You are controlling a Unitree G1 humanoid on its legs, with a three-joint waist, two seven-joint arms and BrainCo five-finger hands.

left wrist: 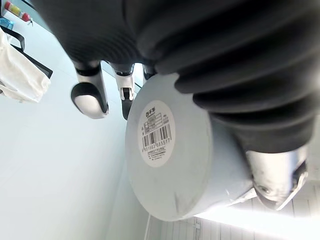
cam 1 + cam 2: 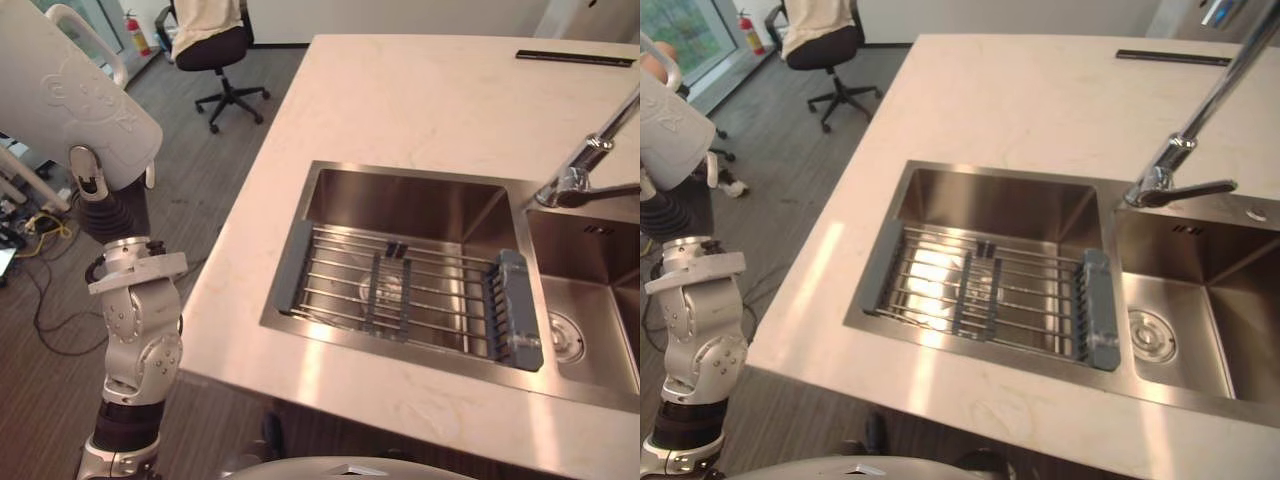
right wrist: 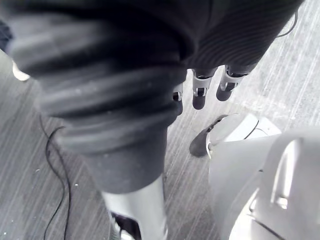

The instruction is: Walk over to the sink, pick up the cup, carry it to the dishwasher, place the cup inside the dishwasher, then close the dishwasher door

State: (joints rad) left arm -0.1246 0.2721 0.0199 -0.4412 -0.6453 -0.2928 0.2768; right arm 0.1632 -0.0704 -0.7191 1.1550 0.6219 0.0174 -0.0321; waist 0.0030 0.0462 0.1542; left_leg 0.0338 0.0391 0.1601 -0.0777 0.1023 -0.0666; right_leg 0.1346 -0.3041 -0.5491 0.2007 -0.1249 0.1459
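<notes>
Clasped in the left hand (image 1: pixel 89 97), the white cup (image 1: pixel 170 145) shows its round base with a barcode label (image 1: pixel 156 132) in the left wrist view; the fingers (image 1: pixel 125 95) curl over one side of the base and the thumb (image 1: pixel 277 172) presses the opposite side, so the grasp is firm. From the head views the cup is held high at the robot's left, over the grey plank floor (image 2: pixel 200 170) and off the edge of the worktop (image 2: pixel 420 100), well apart from the sink (image 2: pixel 330 190). That sink is stainless steel with two basins set into the pale stone worktop. A wire rack (image 2: pixel 400 290) with grey end pieces lies across the left basin, and the right basin has a round drain (image 2: pixel 565 335). A chrome faucet (image 2: pixel 590 160) rises at the divide between the basins, its spout slanting up to the right. A narrow dark strip (image 2: pixel 575 58) is set in the far right of the worktop. Beyond the worktop's far left corner stands a black office chair (image 2: pixel 215 50) with a pale cloth (image 2: pixel 205 20) over its back, and a red fire extinguisher (image 2: pixel 135 35) stands near it by the wall. The right hand (image 3: pixel 200 95) shows in its own wrist view, hanging low over the floor with relaxed fingers, grasping nothing.
</notes>
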